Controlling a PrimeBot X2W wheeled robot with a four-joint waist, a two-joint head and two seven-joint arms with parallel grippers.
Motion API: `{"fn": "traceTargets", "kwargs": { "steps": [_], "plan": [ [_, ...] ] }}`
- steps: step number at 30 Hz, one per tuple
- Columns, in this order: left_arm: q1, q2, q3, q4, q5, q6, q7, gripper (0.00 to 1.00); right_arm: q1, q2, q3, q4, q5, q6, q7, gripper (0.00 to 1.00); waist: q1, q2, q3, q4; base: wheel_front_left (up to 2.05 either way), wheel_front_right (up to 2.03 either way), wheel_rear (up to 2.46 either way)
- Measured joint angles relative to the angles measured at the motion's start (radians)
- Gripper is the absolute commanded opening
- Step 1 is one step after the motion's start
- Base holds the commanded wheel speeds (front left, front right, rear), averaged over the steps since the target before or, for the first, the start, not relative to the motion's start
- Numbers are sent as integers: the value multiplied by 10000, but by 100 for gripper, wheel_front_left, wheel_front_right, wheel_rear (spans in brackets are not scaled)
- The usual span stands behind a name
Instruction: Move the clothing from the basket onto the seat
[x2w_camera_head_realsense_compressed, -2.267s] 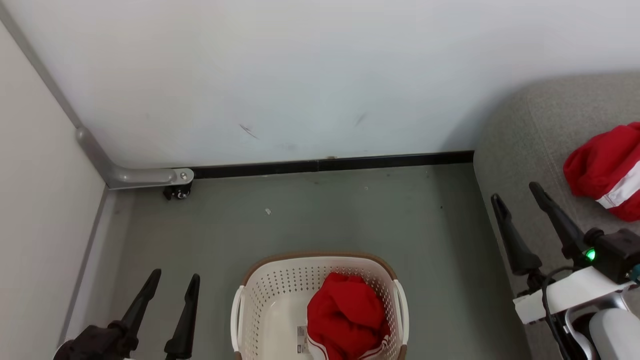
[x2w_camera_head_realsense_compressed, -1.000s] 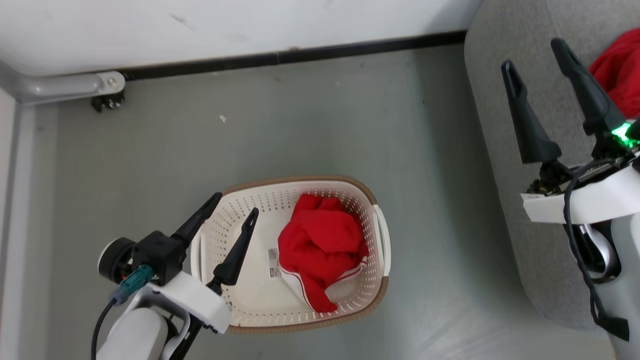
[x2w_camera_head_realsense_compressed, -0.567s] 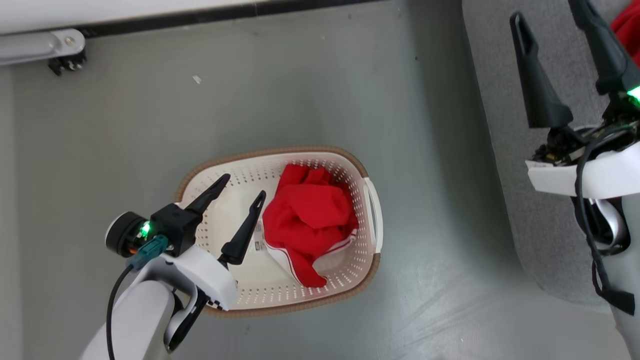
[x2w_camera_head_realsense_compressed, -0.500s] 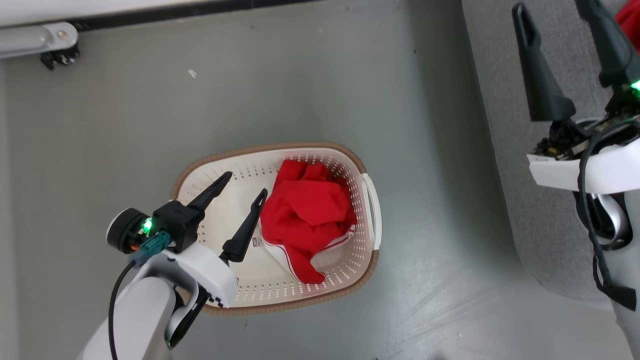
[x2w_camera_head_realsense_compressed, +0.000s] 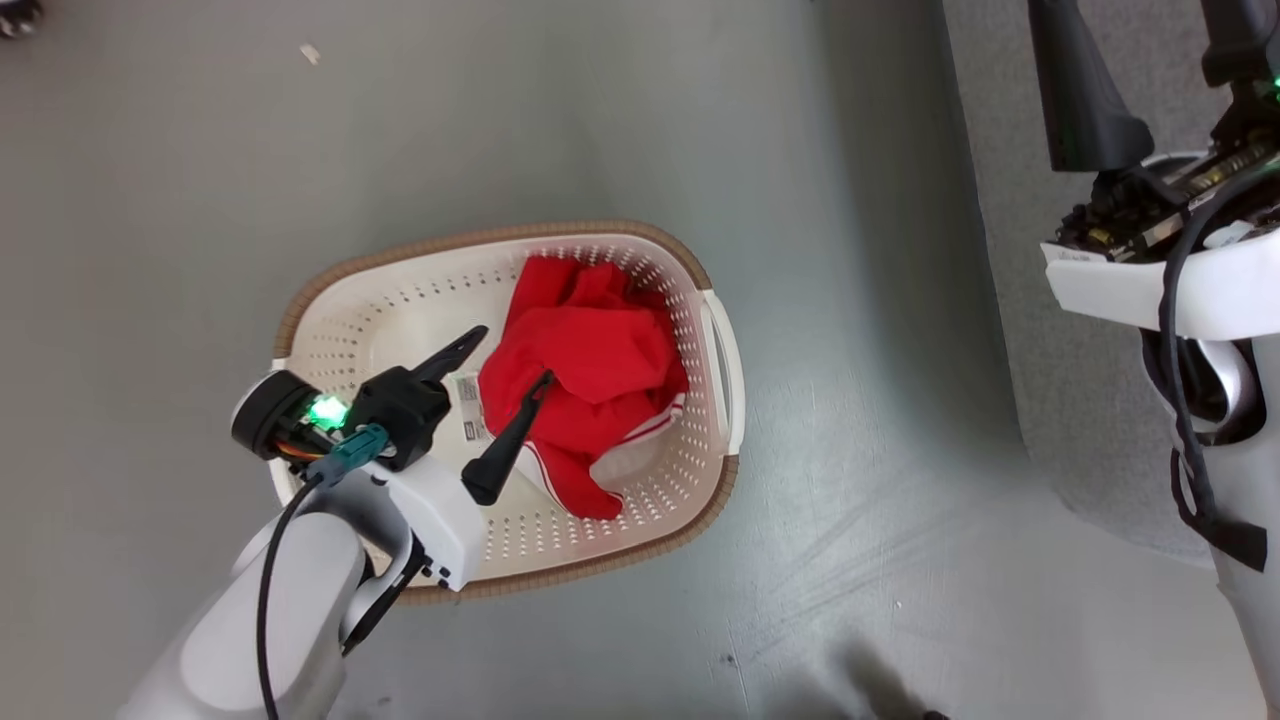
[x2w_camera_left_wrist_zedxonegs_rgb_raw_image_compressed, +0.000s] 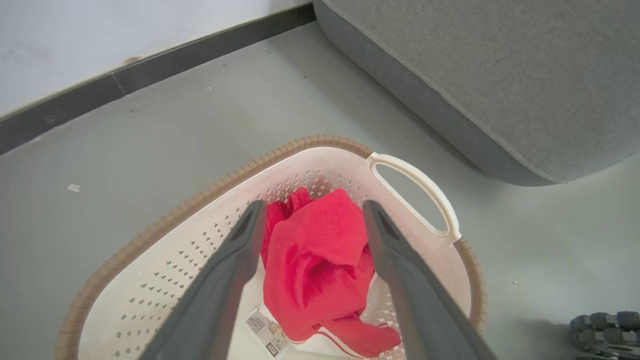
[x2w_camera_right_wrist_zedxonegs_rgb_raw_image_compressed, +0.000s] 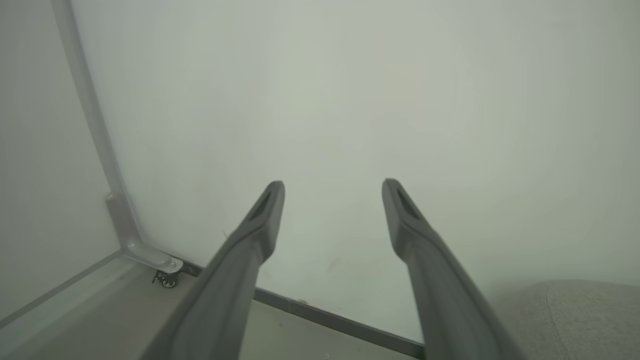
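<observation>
One red piece of clothing (x2w_camera_head_realsense_compressed: 600, 340) with white stripe trim lies bunched in the right half of the cream basket (x2w_camera_head_realsense_compressed: 480, 238) on the floor. My left gripper (x2w_camera_head_realsense_compressed: 516, 354) hangs open over the basket, its two fingers pointing at the garment. In the left wrist view the left gripper (x2w_camera_left_wrist_zedxonegs_rgb_raw_image_compressed: 315, 207) frames the clothing (x2w_camera_left_wrist_zedxonegs_rgb_raw_image_compressed: 320, 255) on both sides; whether it touches the cloth I cannot tell. The grey seat (x2w_camera_head_realsense_compressed: 1010, 250) runs along the right. Above its edge, the right gripper's fingers (x2w_camera_head_realsense_compressed: 1080, 90) are cut off by the frame top. The right gripper (x2w_camera_right_wrist_zedxonegs_rgb_raw_image_compressed: 333, 186) stands open and holds nothing, facing the wall.
The basket has a white handle (x2w_camera_left_wrist_zedxonegs_rgb_raw_image_compressed: 425, 190) on the seat side and a barcode label (x2w_camera_head_realsense_compressed: 467, 410) on its floor. Grey floor surrounds it. A wall with black skirting (x2w_camera_left_wrist_zedxonegs_rgb_raw_image_compressed: 150, 70) lies beyond, and a metal bracket with a caster (x2w_camera_right_wrist_zedxonegs_rgb_raw_image_compressed: 167, 277) sits in the corner.
The head camera has tilted down, shifting the whole picture. My left gripper has moved in over the basket and closer to the red clothing, still open. The right gripper stays open by the seat.
</observation>
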Motion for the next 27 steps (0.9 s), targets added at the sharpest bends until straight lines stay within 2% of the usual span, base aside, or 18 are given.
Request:
{"fn": "traceTargets", "kwargs": {
  "steps": [27],
  "plan": [
    [-2220, 238, -1499, 1503, -385, 0, 339, 100, -1332, 360, 291, -136, 40, 0, -2, 100, 0, 0, 2002, -525, 0, 0, 0]
  ]
}}
